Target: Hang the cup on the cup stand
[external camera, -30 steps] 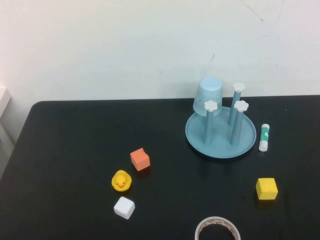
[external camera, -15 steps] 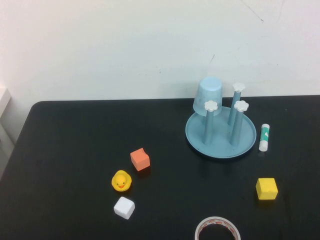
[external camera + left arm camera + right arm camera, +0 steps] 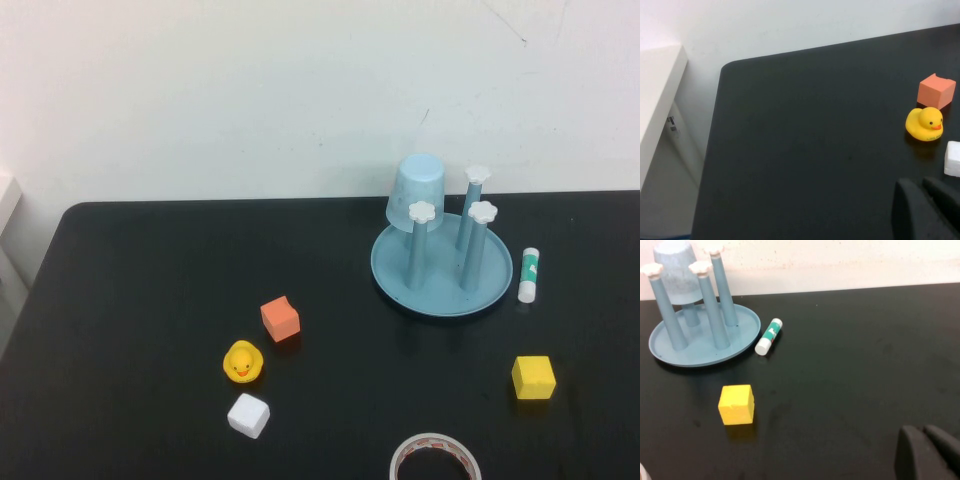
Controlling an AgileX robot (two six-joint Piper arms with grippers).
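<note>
1. The left gripper (image 3: 927, 210) shows only in its own wrist view, as dark fingers pressed together with nothing between them, hanging over the black table (image 3: 805, 145) near the table's left side.
2. The right gripper (image 3: 930, 452) likewise shows only in its wrist view, fingers closed and empty, above bare table on the right side, well apart from the stand.
3. Nearest the robot in the high view lies a tape roll (image 3: 435, 457), cut by the frame's edge.
4. Next come a white cube (image 3: 248, 415), a yellow duck (image 3: 242, 362) and an orange cube (image 3: 281, 319) on the left half, and a yellow cube (image 3: 533, 377) on the right.
5. Further back stands the cup stand (image 3: 443, 265), a round blue dish with white-capped posts; 3 caps are visible.
6. A glue stick (image 3: 528, 274) lies just beside the dish's right rim.
7. The cup (image 3: 418, 192) sits upside down over the stand's far-left post, mouth downward, slightly tilted.
</note>
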